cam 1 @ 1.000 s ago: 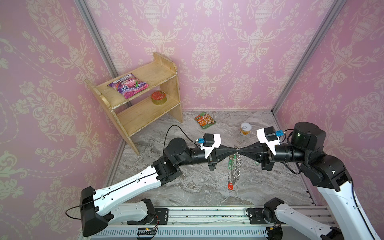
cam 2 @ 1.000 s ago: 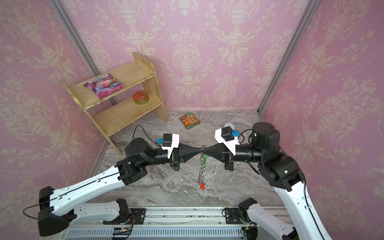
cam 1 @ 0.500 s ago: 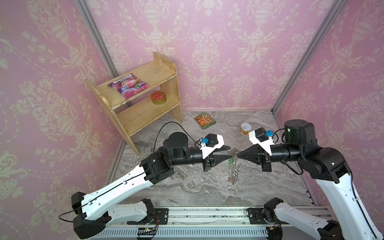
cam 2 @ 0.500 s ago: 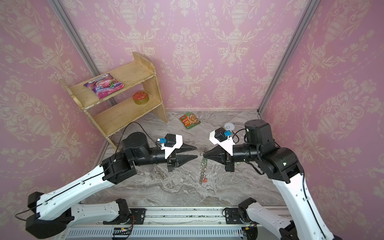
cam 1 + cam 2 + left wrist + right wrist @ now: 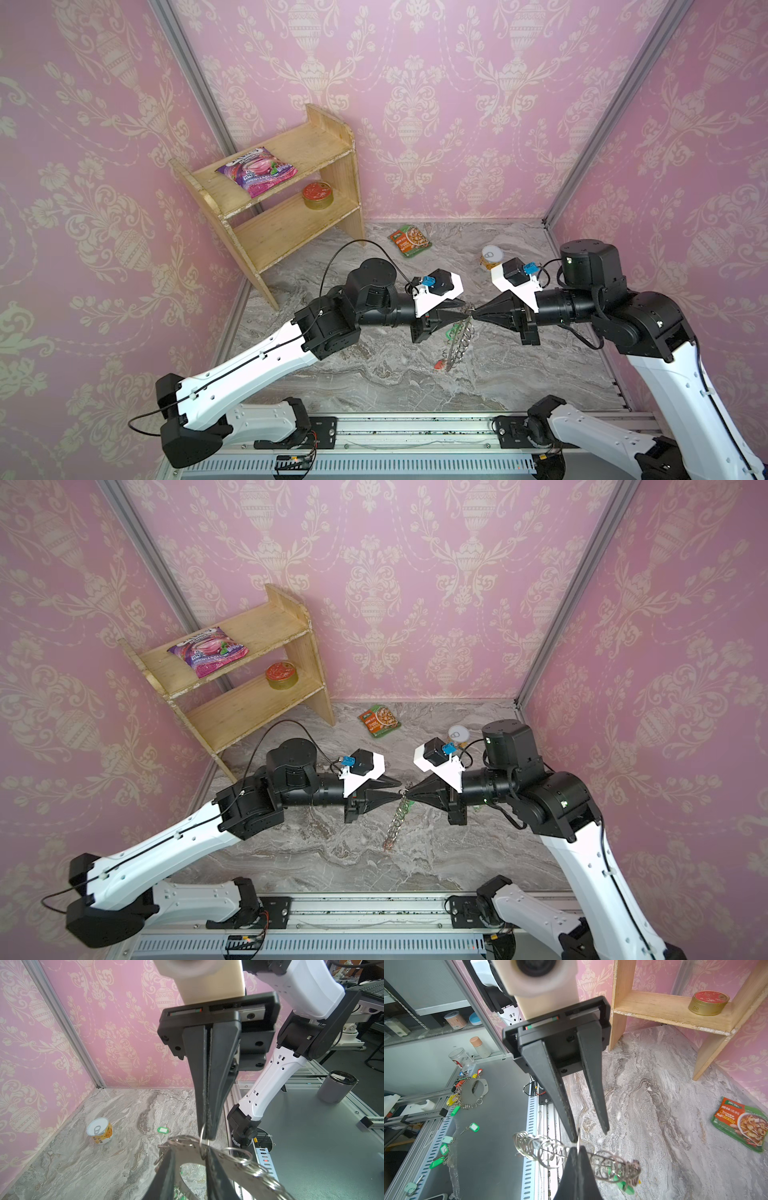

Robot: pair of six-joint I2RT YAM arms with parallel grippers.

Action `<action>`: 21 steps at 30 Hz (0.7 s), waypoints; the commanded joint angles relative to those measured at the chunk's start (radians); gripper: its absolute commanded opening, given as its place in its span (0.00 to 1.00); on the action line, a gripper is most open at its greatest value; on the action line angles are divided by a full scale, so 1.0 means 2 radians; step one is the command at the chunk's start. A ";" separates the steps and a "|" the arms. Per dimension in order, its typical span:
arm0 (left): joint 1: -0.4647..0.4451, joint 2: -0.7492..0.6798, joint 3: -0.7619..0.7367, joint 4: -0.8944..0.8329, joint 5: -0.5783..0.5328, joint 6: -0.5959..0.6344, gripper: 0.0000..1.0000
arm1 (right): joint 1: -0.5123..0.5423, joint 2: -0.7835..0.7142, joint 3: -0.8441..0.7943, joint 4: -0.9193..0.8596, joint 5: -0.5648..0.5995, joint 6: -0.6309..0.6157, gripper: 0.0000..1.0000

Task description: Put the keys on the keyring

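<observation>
**Keyring suspended between two gripper tips**

Flat grey metal keyring [image 5: 459, 340], rimmed with silver wire loops, hung edge-on above the centre of the grey marble floor [image 5: 374, 374]. The right gripper [image 5: 476, 315] had its jaws pressed together, pinching one wire loop at the keyring's upper edge. The left gripper [image 5: 465, 311] met it tip to tip with jaws spread; in the right wrist view one of its fingers [image 5: 550, 1084] stood just beside the pinched loop and the other stood clear. A green plastic key tag [image 5: 451, 330] and a red plastic key tag [image 5: 439, 365] dangled from the loops. A second green plastic key tag [image 5: 163, 1130] lay loose on the floor. From the keyring, a green-orange soup packet [image 5: 410, 242] lay at 11 o'clock, a small orange pull-tab can [image 5: 491, 257] at 1 o'clock, and a two-tier wooden shelf [image 5: 286, 232] at 10 o'clock.
</observation>
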 commanded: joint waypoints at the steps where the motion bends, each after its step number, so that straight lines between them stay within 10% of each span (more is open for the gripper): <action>1: 0.002 0.003 0.023 0.001 0.014 0.010 0.24 | 0.005 -0.003 0.012 0.005 -0.002 -0.010 0.00; 21: 0.002 0.015 0.036 -0.010 0.032 0.005 0.11 | 0.006 -0.001 0.015 0.007 0.003 -0.012 0.00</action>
